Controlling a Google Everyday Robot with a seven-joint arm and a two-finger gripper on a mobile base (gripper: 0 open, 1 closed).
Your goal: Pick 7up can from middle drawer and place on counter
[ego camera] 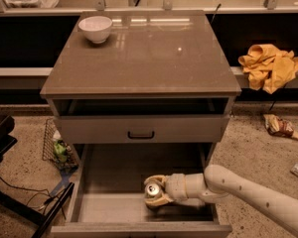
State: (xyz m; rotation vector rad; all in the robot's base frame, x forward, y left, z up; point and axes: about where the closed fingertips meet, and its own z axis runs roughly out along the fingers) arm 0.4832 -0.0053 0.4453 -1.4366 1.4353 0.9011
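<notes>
Camera view looks down on a cabinet whose tabletop point(154, 58) carries only a white bowl point(95, 29) at its 11 o'clock corner, so most of that surface is free for setting something down. Below it the drawer point(114, 177) is pulled out, and the can point(153, 188) stands at about 5 o'clock on its floor, silver top facing up. The end effector point(151, 191) has a finger at 12 o'clock and another at 6 o'clock of the can, narrowed onto its sides and apparently holding it. The arm point(258, 195) reaches in from 4 o'clock. I judge the can light, with thin walls that dent under a hard squeeze and a smooth, slippery skin. Mid-height on the round body, where the fingers seem to sit, is the sensible hold, with modest force and the can kept upright. The closed drawer front point(140, 129) juts over the back of the open drawer, but the can is clear of it, so the lift can go straight up. The fingers hide nearly all of the can's body, so its markings and any dents cannot be made out. Whether its base touches the floor cannot be told, and the arm covers the drawer's 4 o'clock corner.
</notes>
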